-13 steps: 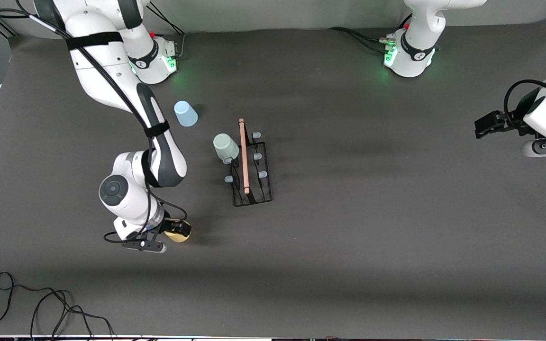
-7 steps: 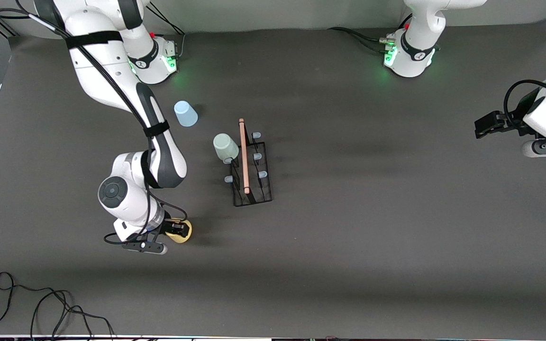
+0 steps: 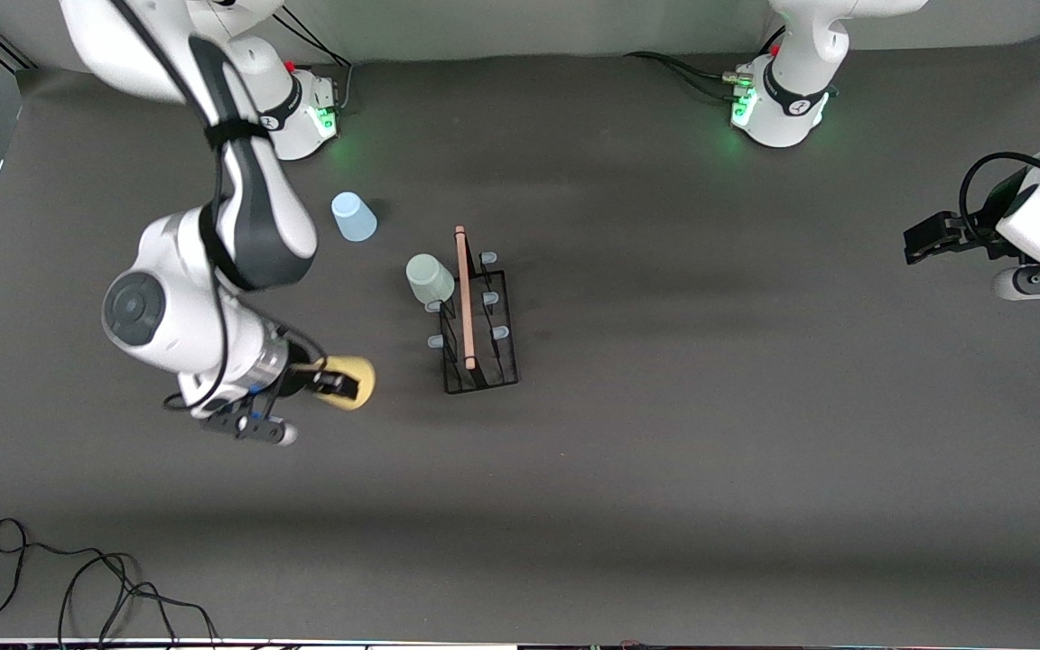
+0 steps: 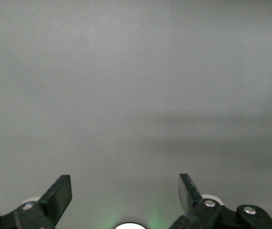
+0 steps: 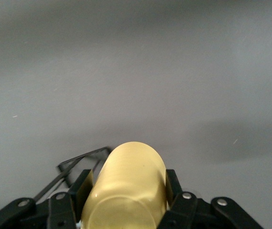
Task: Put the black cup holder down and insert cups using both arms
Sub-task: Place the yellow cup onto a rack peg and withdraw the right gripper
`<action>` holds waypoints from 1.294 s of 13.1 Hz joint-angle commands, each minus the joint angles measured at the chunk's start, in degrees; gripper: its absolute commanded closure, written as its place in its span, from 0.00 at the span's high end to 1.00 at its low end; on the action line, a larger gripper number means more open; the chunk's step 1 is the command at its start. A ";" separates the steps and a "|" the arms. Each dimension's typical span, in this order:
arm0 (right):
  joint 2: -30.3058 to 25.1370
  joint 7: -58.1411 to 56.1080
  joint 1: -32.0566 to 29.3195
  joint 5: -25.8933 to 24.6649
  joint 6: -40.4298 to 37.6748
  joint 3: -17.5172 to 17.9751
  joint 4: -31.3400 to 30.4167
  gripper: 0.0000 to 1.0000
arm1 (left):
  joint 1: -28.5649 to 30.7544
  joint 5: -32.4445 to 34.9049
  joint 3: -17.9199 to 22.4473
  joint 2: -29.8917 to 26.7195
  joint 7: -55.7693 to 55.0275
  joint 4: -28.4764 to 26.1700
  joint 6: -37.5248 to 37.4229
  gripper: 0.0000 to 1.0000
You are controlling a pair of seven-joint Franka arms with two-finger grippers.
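The black cup holder point(image 3: 481, 329) stands mid-table, its wooden rod handle point(image 3: 463, 293) on top. The mint green cup point(image 3: 429, 278) sits upside down on one of its prongs. The light blue cup point(image 3: 353, 217) stands upside down on the table, toward the right arm's base. My right gripper point(image 3: 336, 383) is shut on the pale yellow cup point(image 3: 353, 381) and holds it in the air beside the holder, toward the right arm's end. In the right wrist view the yellow cup point(image 5: 128, 186) sits between the fingers, with a corner of the holder point(image 5: 81, 162) below. My left gripper point(image 3: 926, 237) waits open at the table's edge.
A black cable point(image 3: 78, 578) lies coiled at the table's near edge toward the right arm's end. The two green-lit bases point(image 3: 303, 108) stand along the back. The left wrist view shows only bare grey table point(image 4: 136, 95).
My right gripper has lifted the yellow cup off the table and carried it up and toward the holder. The left arm has not moved.
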 commanded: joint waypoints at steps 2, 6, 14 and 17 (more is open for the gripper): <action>-0.43 11.58 7.01 0.24 1.12 -0.24 -1.63 0.00 | -0.72 0.67 0.51 -0.19 -0.09 0.17 -0.16 1.00; 0.54 16.17 10.08 -2.93 3.58 -0.15 -2.85 0.00 | -0.72 0.67 0.51 -0.19 -0.09 0.17 -0.16 1.00; 2.04 16.26 11.24 -2.93 8.24 -0.16 -5.50 1.00 | -0.72 0.67 0.51 -0.10 -0.09 0.00 -0.07 1.00; 0.03 15.39 10.63 -3.02 7.10 -0.59 -5.41 1.00 | -0.81 0.67 0.51 -0.10 -0.09 0.00 0.01 1.00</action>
